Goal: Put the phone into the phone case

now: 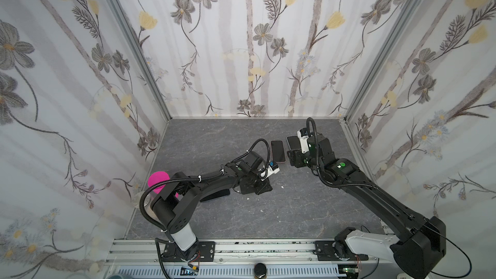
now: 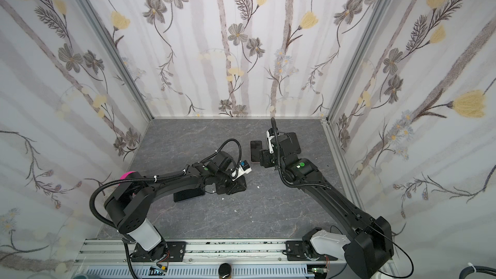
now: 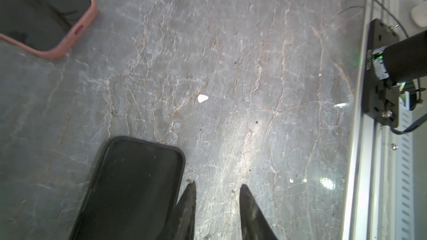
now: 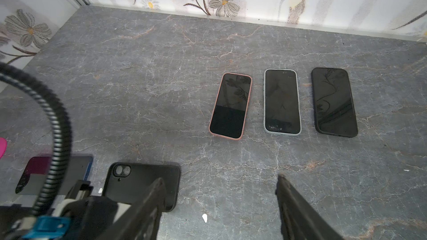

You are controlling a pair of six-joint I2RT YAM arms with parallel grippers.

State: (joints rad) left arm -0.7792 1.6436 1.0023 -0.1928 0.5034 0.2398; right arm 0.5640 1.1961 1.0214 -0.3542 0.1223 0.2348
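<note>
Left claw (image 3: 217, 187) parted, black case (image 3: 134, 188) empty

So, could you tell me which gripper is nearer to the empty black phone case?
Left. The left gripper is right beside the black phone case; the right gripper is farther off, with the case out to its side.

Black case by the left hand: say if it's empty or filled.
Empty: the black case shows a bare matte interior inside its rim.
</note>
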